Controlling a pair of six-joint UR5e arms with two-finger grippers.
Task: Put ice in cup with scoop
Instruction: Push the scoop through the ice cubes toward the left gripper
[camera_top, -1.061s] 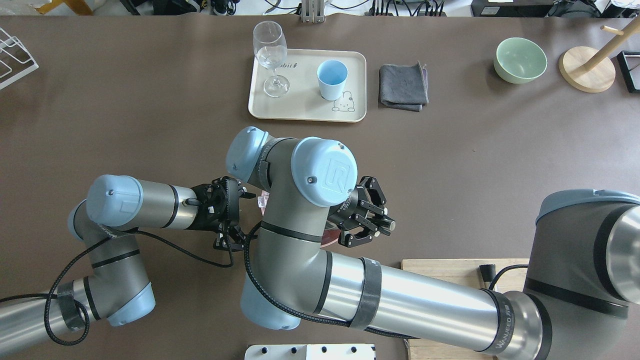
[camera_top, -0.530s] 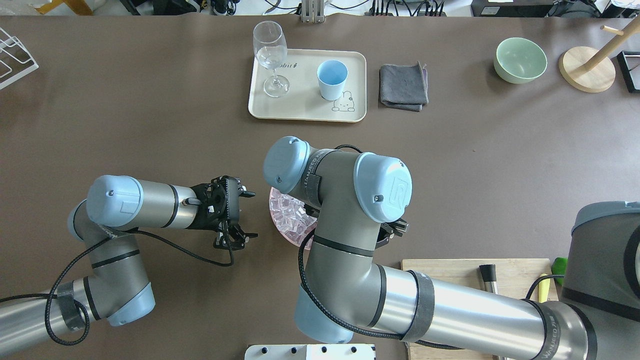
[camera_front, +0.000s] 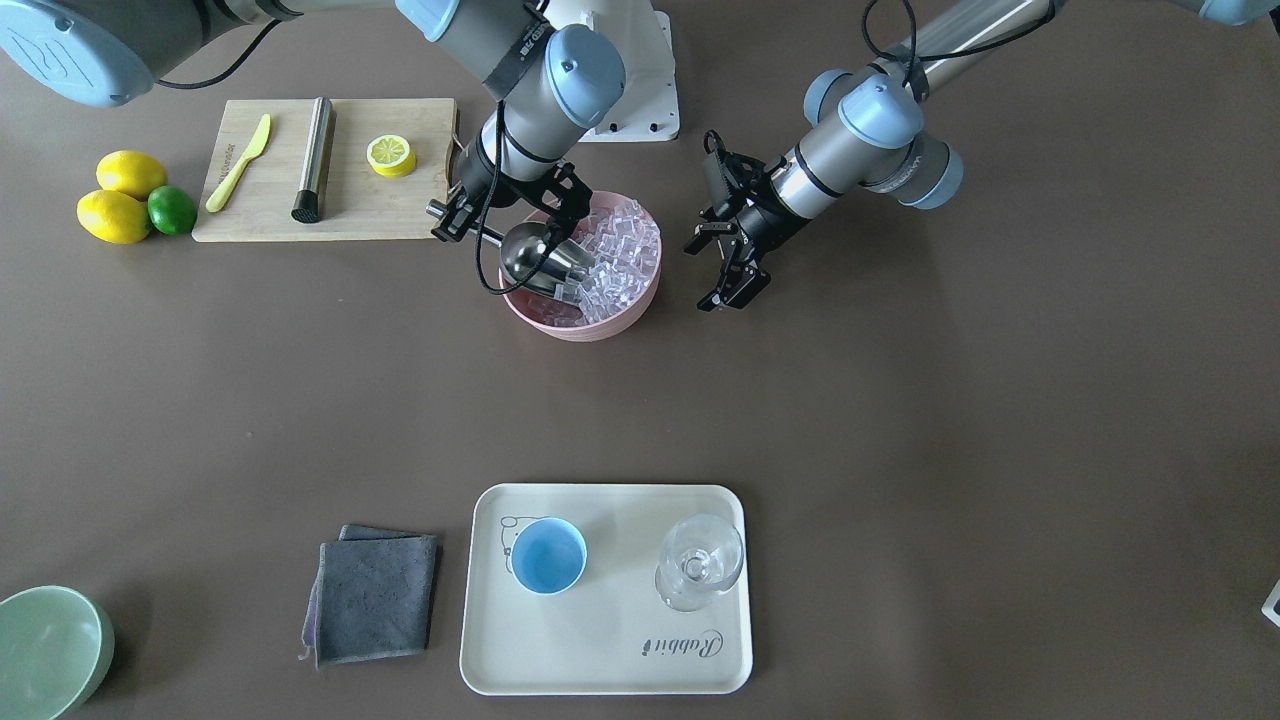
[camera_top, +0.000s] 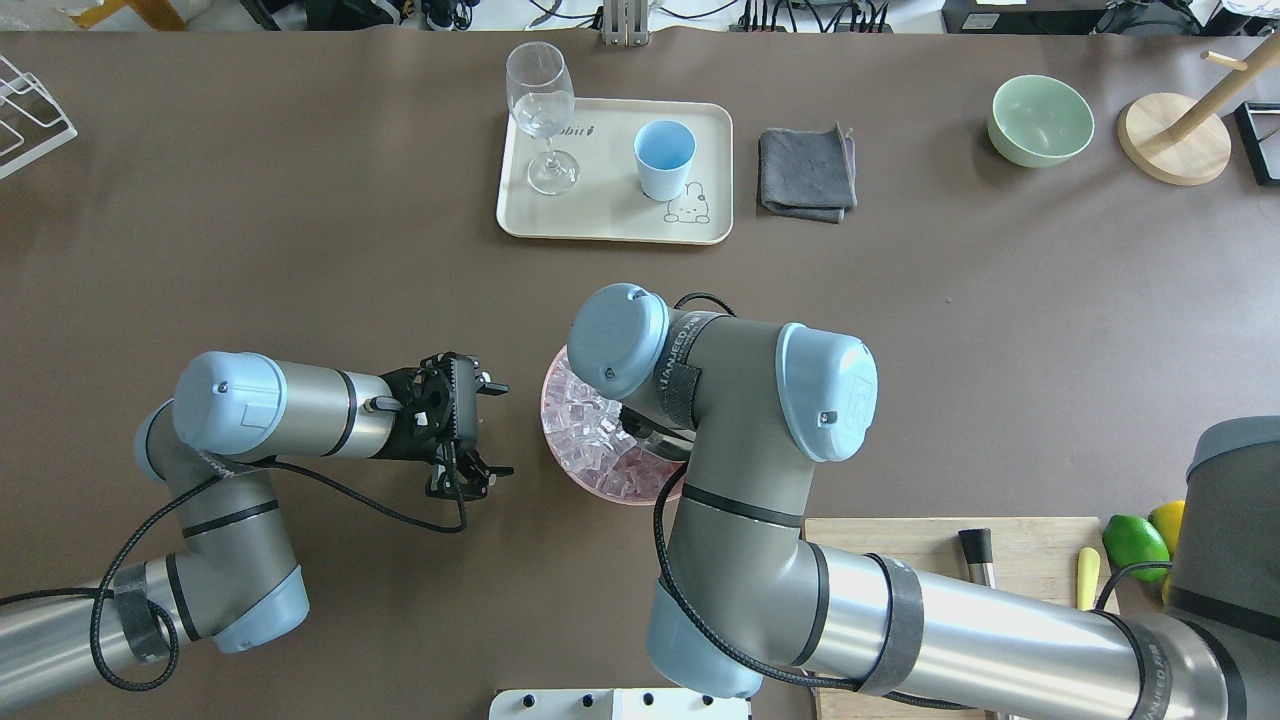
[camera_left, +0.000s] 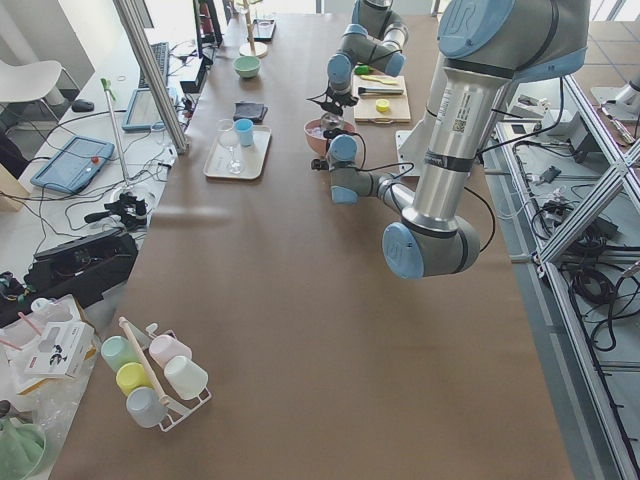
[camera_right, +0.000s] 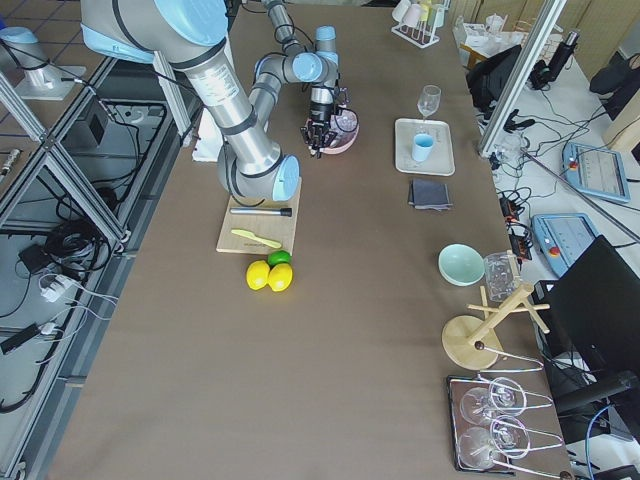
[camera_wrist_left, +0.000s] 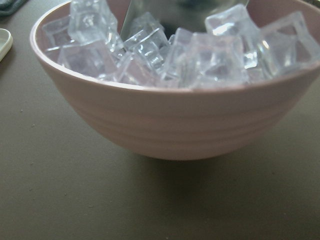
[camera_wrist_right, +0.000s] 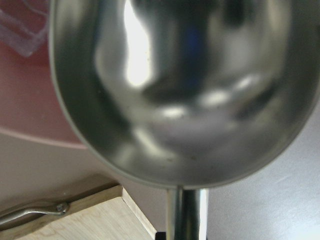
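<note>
Right pincer (camera_front: 503, 214) clamps the rod handle of the stiff scoop (camera_front: 535, 258), trough among loose, likely slippery ice (camera_front: 625, 245); left pincer (camera_top: 506, 428) stands released.

Brown table (camera_front: 900, 450). Pink ribbed ceramic bowl (camera_front: 580, 327) near the middle. Cream rectangular plastic tray (camera_front: 560, 650) with rabbit print, clear stemmed wine glass (camera_front: 699, 562) upright on it. Dark grey folded cloth (camera_front: 372, 595) just beside the tray. Pale green round bowl (camera_front: 45, 650) well apart, at the table edge. Light wooden cutting board (camera_front: 360, 205) carrying a steel cylinder with black end (camera_front: 314, 158), yellow-green plastic knife (camera_front: 238, 163), halved lemon (camera_front: 390, 155). Two whole lemons (camera_front: 131, 173) and a green lime (camera_front: 171, 209) touching, beside the board. Wooden peg stand (camera_top: 1175, 138), white wire rack (camera_top: 25, 115) at table edges.
</note>
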